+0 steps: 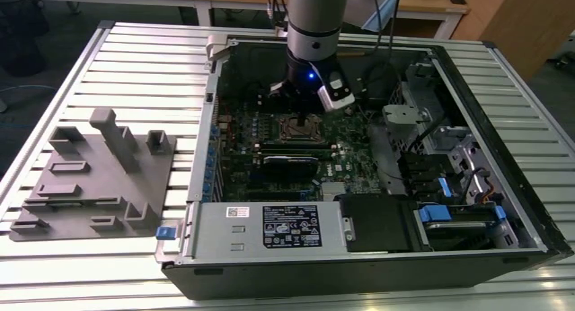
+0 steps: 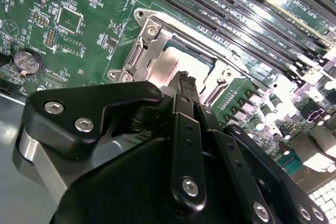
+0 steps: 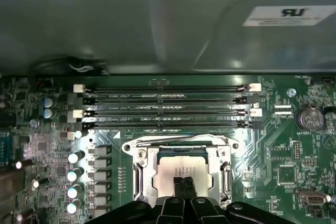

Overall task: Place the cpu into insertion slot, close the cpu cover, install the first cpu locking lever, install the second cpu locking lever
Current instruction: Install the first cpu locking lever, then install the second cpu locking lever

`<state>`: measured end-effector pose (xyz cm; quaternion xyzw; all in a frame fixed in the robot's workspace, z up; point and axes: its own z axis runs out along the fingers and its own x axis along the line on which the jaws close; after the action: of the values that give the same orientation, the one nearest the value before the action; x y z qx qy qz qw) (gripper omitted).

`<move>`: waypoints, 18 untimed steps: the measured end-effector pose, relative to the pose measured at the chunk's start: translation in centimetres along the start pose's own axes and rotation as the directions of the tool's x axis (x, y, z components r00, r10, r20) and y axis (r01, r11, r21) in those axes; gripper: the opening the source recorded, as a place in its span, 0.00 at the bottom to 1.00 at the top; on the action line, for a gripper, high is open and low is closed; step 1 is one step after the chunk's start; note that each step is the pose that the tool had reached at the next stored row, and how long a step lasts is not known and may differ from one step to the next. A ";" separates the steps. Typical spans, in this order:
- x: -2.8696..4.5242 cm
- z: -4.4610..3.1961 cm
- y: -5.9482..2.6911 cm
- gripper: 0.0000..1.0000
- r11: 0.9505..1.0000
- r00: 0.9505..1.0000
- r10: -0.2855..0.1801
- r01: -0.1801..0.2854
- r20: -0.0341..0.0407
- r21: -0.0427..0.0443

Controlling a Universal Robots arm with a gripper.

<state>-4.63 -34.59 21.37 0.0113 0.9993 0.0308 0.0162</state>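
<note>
I see the cpu (image 3: 182, 170), a small flat square chip with a dull silver-grey top, lying in the shiny-rimmed insertion slot (image 3: 140, 153), the thin silver cpu cover (image 3: 223, 174) framing it, apparently already down. I judge the chip light, stiff and fragile, best touched at its edges. My black hand (image 3: 184, 184) hovers just above it, fingertips together, holding nothing. Around lies the green circuit board (image 3: 299, 156), inside the open computer case (image 1: 503, 68) on a ribbed metal tabletop (image 1: 134, 62).

The cpu (image 3: 181, 173) lies in the insertion slot (image 3: 137, 178), beside the memory slots (image 3: 167, 99).
</note>
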 end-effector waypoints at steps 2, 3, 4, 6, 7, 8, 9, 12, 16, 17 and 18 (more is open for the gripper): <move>0.00 -0.02 0.00 0.11 1.000 1.000 0.000 0.000 0.000 0.000; 0.00 -0.08 -0.01 0.11 1.000 1.000 0.000 0.000 0.000 0.000; 0.00 -0.13 0.00 0.11 1.000 1.000 0.000 0.000 0.000 0.000; -0.01 -0.27 0.01 0.11 1.000 1.000 0.000 0.000 0.000 0.000; -0.01 -0.31 0.02 0.11 1.000 1.000 0.000 0.000 0.000 0.000; -0.01 -0.32 0.02 0.11 1.000 1.000 0.000 0.000 0.000 0.000; -0.01 -0.41 0.02 0.11 1.000 1.000 0.000 0.000 0.000 0.000; -0.02 -0.49 0.03 0.11 1.000 1.000 0.000 0.000 0.000 0.000; -0.02 -0.52 0.03 0.11 1.000 1.000 0.000 0.000 0.000 0.000; -0.02 -0.52 0.03 0.11 1.000 1.000 0.000 0.000 0.000 0.000; -0.02 -0.52 0.03 0.11 1.000 1.000 0.000 0.000 0.000 0.000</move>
<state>-4.63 -34.59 21.89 0.0113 0.9993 0.0308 0.0162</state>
